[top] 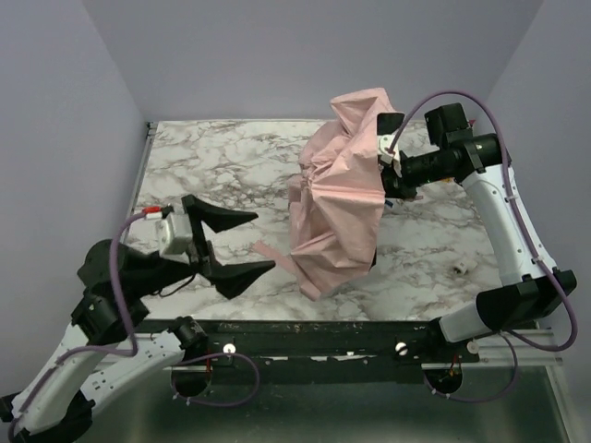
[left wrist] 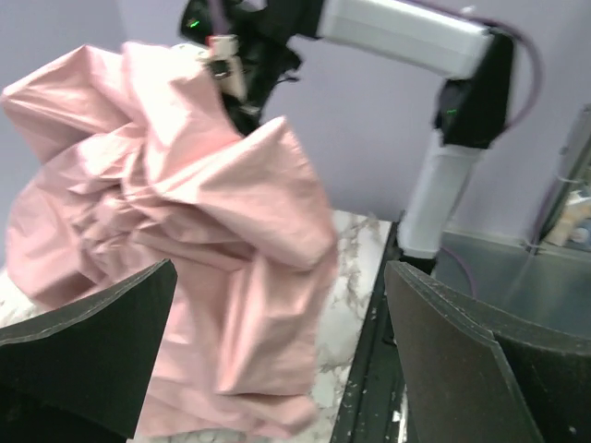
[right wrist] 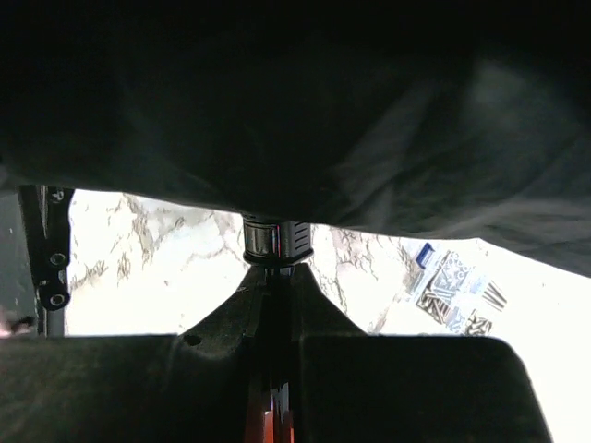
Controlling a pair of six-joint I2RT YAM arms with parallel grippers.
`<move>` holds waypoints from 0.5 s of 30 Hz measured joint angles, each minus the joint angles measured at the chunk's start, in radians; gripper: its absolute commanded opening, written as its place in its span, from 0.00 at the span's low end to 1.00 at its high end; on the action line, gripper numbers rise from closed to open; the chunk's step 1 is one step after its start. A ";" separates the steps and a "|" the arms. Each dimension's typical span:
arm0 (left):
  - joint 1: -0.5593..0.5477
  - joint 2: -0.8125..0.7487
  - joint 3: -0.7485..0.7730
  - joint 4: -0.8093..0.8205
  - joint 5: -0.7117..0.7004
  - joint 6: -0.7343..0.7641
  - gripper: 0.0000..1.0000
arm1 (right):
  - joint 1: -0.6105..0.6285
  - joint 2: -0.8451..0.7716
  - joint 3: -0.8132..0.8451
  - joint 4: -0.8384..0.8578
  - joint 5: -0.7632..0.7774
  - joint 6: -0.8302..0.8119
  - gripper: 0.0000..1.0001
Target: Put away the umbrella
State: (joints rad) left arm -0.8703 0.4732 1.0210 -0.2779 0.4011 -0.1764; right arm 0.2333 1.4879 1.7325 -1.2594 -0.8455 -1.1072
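The pale pink umbrella (top: 337, 194) hangs half-collapsed above the middle of the marble table (top: 212, 166), its loose fabric drooping above the surface. My right gripper (top: 388, 178) is at its right side, shut on the thin dark shaft. In the right wrist view the right gripper (right wrist: 277, 269) clamps the shaft just below a dark collar, with the canopy's underside (right wrist: 295, 111) dark above. My left gripper (top: 266, 241) is open and empty just left of the fabric. In the left wrist view the left gripper (left wrist: 277, 355) faces the pink folds (left wrist: 185, 240).
A clear labelled packet (right wrist: 452, 291) lies on the table beyond the right gripper. A small pale object (top: 459, 269) sits near the right arm's base. Purple walls enclose the table on three sides. The black front rail (top: 323, 337) runs along the near edge.
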 measured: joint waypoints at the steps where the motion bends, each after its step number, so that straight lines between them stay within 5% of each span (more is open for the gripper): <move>1: 0.047 0.034 0.008 0.014 0.014 -0.018 0.98 | 0.005 -0.004 -0.010 -0.010 0.000 -0.028 0.03; 7: 0.268 0.175 -0.128 0.147 0.221 -0.150 0.95 | 0.005 -0.043 -0.064 -0.042 0.009 -0.156 0.05; 15: 0.289 0.175 -0.320 0.342 0.340 -0.202 0.93 | 0.005 -0.039 -0.012 -0.114 0.010 -0.209 0.02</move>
State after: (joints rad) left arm -0.5816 0.6483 0.7010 0.0643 0.7406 -0.3786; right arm 0.2386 1.4490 1.7203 -1.3735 -0.8360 -1.3167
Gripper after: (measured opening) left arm 0.946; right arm 0.105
